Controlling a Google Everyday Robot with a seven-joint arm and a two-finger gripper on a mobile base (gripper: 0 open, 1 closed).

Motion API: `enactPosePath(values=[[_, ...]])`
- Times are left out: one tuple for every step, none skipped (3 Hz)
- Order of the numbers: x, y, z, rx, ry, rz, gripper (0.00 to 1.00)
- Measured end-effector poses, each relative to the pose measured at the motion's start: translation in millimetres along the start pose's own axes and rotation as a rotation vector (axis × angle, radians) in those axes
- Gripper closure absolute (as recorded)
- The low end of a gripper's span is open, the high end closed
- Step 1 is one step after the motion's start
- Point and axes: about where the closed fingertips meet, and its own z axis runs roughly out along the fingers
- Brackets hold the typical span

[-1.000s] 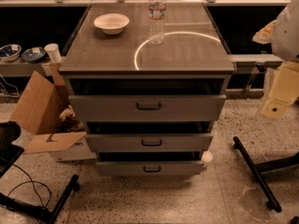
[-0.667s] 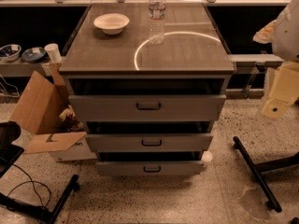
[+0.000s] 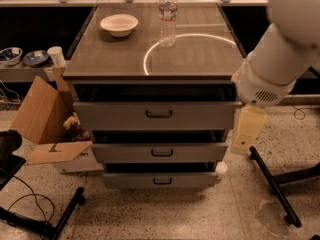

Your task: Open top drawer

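The top drawer (image 3: 125, 116) is the tallest grey front of three in the metal cabinet, with a small dark handle (image 3: 159, 114) at its centre. It stands slightly pulled out, with a dark gap above its front. My white arm (image 3: 280, 54) comes in from the upper right. My gripper (image 3: 248, 130), a pale yellowish part below the arm's wrist, hangs just off the right end of the top drawer's front, well to the right of the handle.
Two shorter drawers (image 3: 162, 153) (image 3: 161, 180) sit below. On the cabinet top (image 3: 100, 59) stand a white bowl (image 3: 119, 24) and a water bottle (image 3: 167, 16). A cardboard box (image 3: 42, 114) lies left on the floor. A black stand leg (image 3: 272, 184) lies right.
My arm has swung in from the right edge, leftward and down, and my gripper is now beside the right end of the top drawer. The drawers have not moved.
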Motion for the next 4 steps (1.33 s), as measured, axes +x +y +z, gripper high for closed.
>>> enactPosePath(values=[[-7.6, -8.0, 78.4, -0.036, 0.006, -0.025, 0.0], [-7.8, -25.8, 135.8, -0.03, 0.024, -0.052, 0.0], [-4.5, -46.0, 174.0, -0.021, 0.058, -0.069, 0.0], [-8.1, -68.6, 199.2, -0.007, 0.096, -0.094, 0.0]])
